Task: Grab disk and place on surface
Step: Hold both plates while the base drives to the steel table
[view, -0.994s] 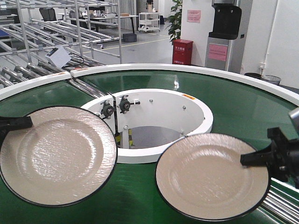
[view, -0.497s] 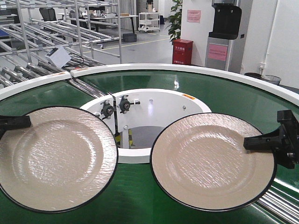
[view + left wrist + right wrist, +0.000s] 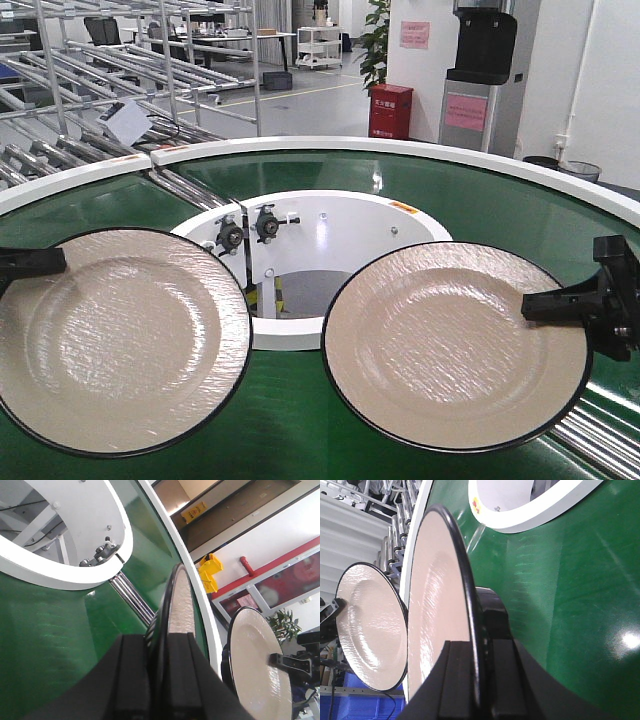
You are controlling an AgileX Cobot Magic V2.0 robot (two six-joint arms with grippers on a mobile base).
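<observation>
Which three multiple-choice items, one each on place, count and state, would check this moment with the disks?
1. Where is the right disk? A) held over the green belt; B) lying on a tabletop; C) inside the white ring.
2. How many disks show? A) one; B) two; C) three.
3. The left hand is: A) open; B) shut on the left disk; C) out of view.
1 A, the right hand holds it by the rim above the belt; 2 B, one per hand; 3 B, its fingers pinch the rim.
</observation>
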